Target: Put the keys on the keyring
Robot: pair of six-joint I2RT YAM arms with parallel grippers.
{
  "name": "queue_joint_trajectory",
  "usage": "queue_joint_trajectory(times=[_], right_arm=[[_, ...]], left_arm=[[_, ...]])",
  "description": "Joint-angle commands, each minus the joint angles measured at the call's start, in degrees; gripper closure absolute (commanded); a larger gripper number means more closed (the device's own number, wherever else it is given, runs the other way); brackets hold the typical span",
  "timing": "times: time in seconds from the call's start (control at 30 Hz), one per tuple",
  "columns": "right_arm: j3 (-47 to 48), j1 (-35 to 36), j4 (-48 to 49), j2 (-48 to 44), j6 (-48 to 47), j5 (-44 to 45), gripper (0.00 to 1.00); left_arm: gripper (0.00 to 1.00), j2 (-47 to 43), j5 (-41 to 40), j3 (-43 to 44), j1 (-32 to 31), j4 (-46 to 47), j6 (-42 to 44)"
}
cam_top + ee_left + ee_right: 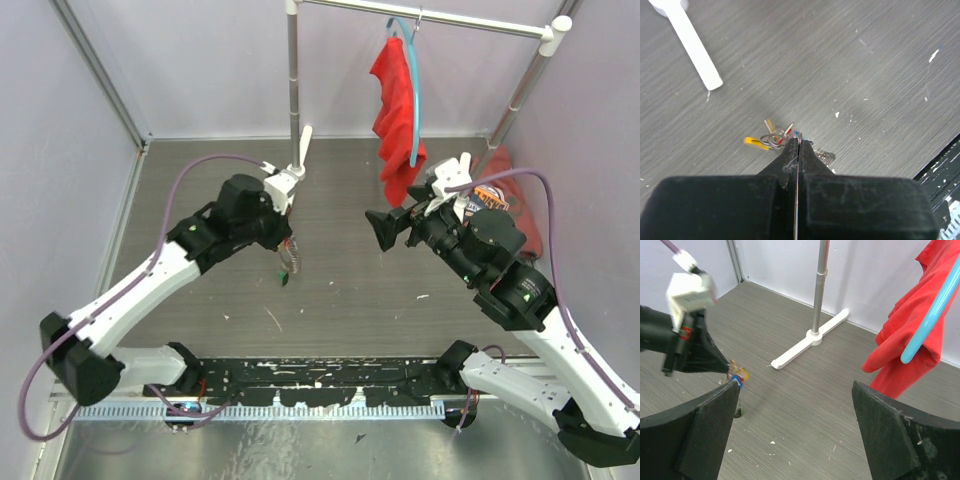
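My left gripper point(288, 244) is shut on the keyring point(772, 138), a thin grey wire loop pinched at its fingertips point(798, 146) well above the table. Several keys point(756, 143) with yellow, red and blue heads hang bunched on it, and a small wire coil point(825, 157) shows beside the right finger. The bunch of keys point(738, 375) also shows in the right wrist view, under the left gripper point(704, 358). A small dark green piece point(738, 413) hangs at the bottom of it. My right gripper point(795, 410) stands wide open and empty, to the right of the bunch.
A clothes rack stands at the back on a white foot point(299, 152), its pole point(820, 285) rising from it. A red cloth point(398, 110) hangs from it on a light-blue hanger point(414, 90). A red bag point(515, 200) lies at the right wall. A black rail point(320, 380) runs along the near edge.
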Motion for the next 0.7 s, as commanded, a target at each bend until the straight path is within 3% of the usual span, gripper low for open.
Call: queue_joint_trajectory(times=[0.0, 0.3, 0.67], right_arm=[[0.6, 0.1, 1.9, -0.9, 1.1, 0.8, 0.00], [-0.1, 0.1, 1.4, -2.5, 1.9, 3.3, 0.00], [0.2, 0.1, 0.4, -2.2, 3.3, 5.2, 0.00]], left_arm=[[1.00, 6.8, 2.0, 1.6, -0.4, 0.9, 0.3], [0.99, 18.1, 6.6, 4.3, -4.4, 8.0, -0.6], [0.71, 29.8, 13.9, 7.2, -6.3, 18.1, -6.0]])
